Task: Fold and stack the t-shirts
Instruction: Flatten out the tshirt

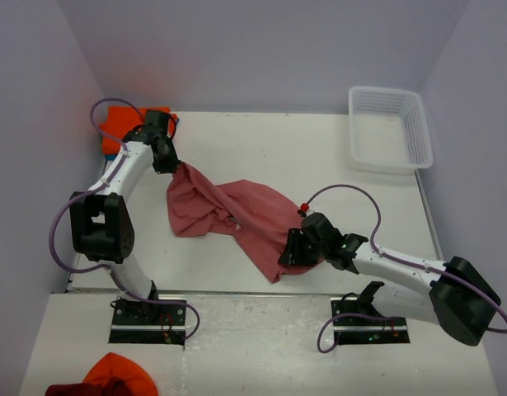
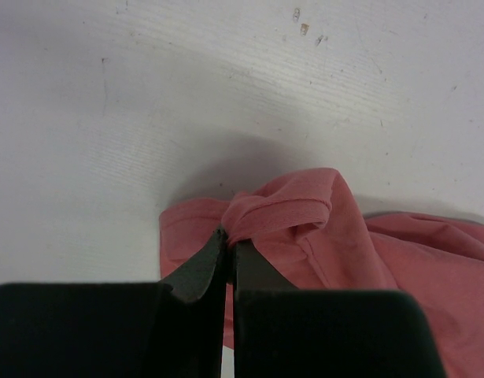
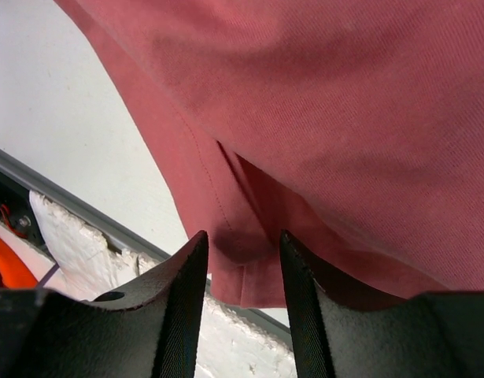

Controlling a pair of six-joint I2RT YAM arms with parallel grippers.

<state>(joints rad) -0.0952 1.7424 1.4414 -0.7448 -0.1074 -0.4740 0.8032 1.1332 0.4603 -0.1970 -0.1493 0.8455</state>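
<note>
Across the white counter (image 1: 261, 144), the salmon-red t-shirt (image 1: 228, 210) sprawls as a crumpled diagonal band, running from the far left toward the near right edge. It is neither flat nor folded. A white lattice basket (image 1: 418, 124) sits in the far right corner, well apart from the cloth. In the far left corner, behind the left arm, an orange t-shirt (image 1: 113, 132) lies as a compact block. It looks already folded, though the arm hides part of it. Off the counter at the near left, a small heap of orange and dark red cloth (image 1: 121, 375) waits.

The left fingers (image 2: 224, 250) are pressed together, pinching a bunched fold at the shirt's far left end. The right fingers (image 1: 293, 252) stand spread at the shirt's near right corner. The right wrist view shows the stitched hem (image 3: 242, 283) lying in the gap between them, not yet clamped.

By my reading the task is under way. At least two shirts look folded, this one needs spreading flat before any fold, and the heap looks untouched. A small stack of shirts shows, orange over blue.
</note>
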